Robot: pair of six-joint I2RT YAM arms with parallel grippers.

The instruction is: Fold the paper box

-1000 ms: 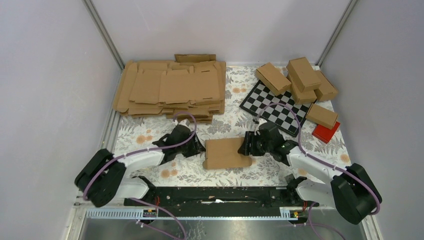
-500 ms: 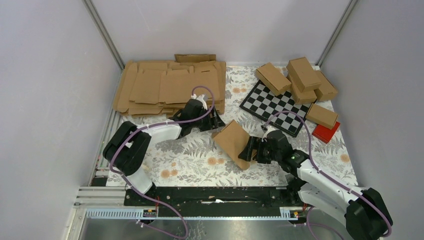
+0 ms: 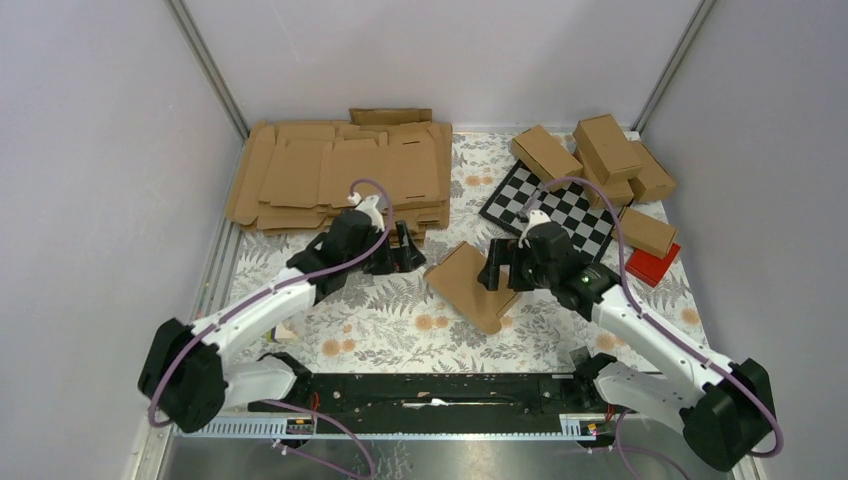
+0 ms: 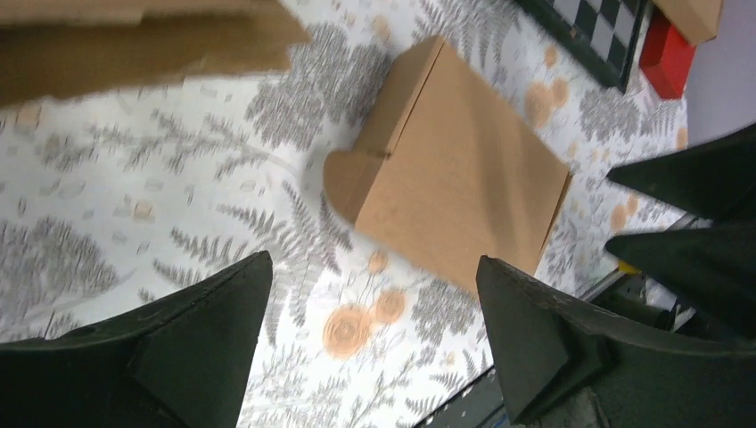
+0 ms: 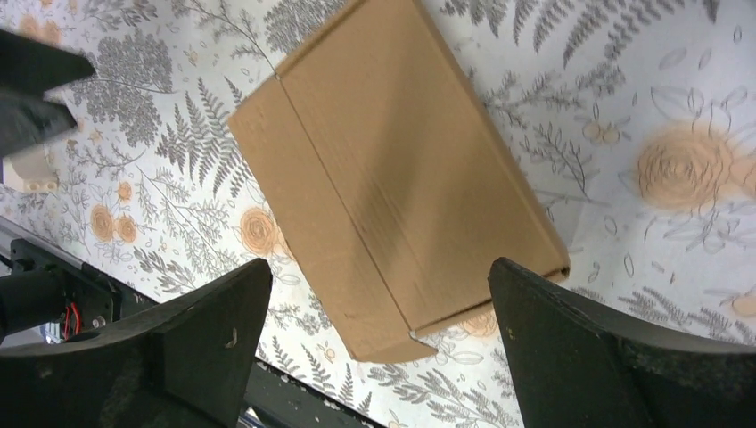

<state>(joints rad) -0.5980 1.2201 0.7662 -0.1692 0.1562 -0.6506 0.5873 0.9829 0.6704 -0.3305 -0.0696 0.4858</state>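
Paper box (image 4: 464, 187) shows rounded tab (image 4: 343, 183) to left wrist and top external views.

You will find nothing to read in these views: no word, label, brand mark or number is legible anywhere. The paper box (image 3: 468, 283) shows you only plain brown cardboard on the faces that can be seen. The small red box (image 3: 652, 264) bears no print on the faces you can see.
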